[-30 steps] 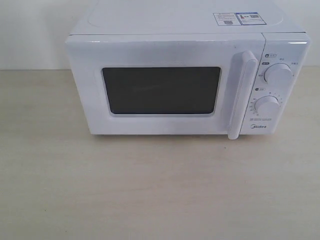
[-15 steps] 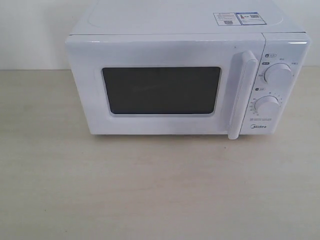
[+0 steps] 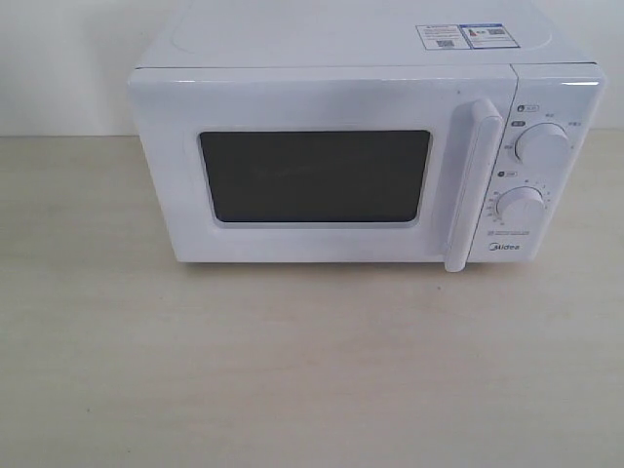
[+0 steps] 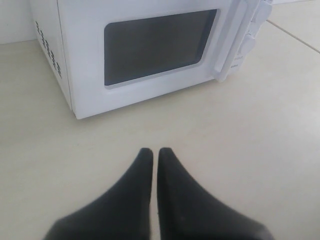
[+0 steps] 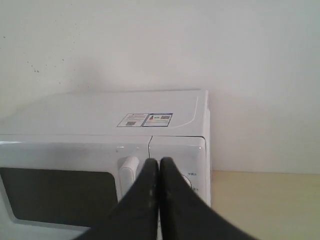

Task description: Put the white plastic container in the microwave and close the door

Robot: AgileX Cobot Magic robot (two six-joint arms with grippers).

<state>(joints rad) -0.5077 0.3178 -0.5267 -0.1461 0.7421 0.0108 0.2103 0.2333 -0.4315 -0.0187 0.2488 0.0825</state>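
Note:
The white microwave (image 3: 366, 156) stands at the back of the table with its door (image 3: 322, 171) shut; the dark window and the long vertical handle (image 3: 471, 185) face me. The white plastic container is out of view in every frame. Neither arm shows in the exterior view. In the left wrist view my left gripper (image 4: 153, 151) is shut and empty, high over the bare tabletop in front of the microwave (image 4: 145, 50). In the right wrist view my right gripper (image 5: 158, 161) is shut and empty, held in front of the microwave (image 5: 100, 130) near its handle (image 5: 127, 172) and dial panel.
Two round dials (image 3: 542, 146) sit on the microwave's right panel and stickers (image 3: 463, 36) lie on its top. A pale wooden tabletop (image 3: 312, 370) stretches in front of the oven. A white wall (image 5: 160, 45) stands right behind it.

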